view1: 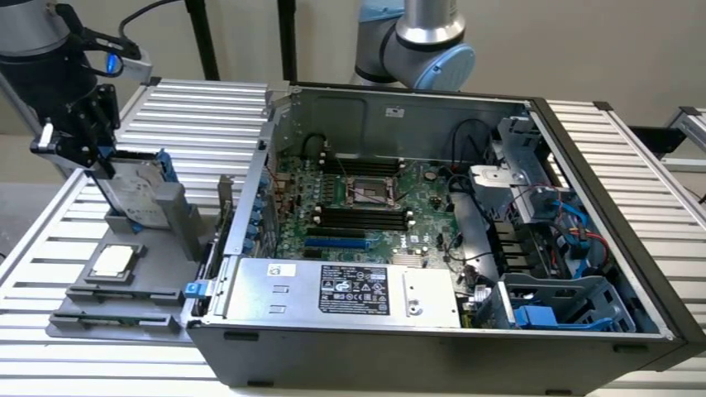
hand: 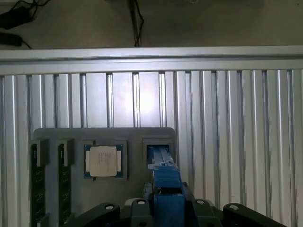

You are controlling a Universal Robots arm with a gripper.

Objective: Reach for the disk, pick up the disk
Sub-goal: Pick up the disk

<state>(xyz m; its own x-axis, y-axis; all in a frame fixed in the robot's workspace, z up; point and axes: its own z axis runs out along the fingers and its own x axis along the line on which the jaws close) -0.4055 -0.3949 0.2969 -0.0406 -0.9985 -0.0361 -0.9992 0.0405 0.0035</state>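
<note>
In the exterior view, a small square silver chip [view1: 114, 260] lies in a grey plastic holder tray [view1: 111, 318] on the slatted aluminium counter [view1: 99, 364]. Behind it, the flat silver-grey disk [view1: 138, 194] with blue carrier rails stands tilted in the tray's slot. The black gripper [view1: 88, 153] grasps its upper end.

Exterior high oblique, wrist close straight down, sharing grey tray [view1: 160, 277] [hand: 135, 142]

Gripper [view1: 97, 153] at the exterior view's left, downward, tight on the disk [view1: 137, 195]
</note>
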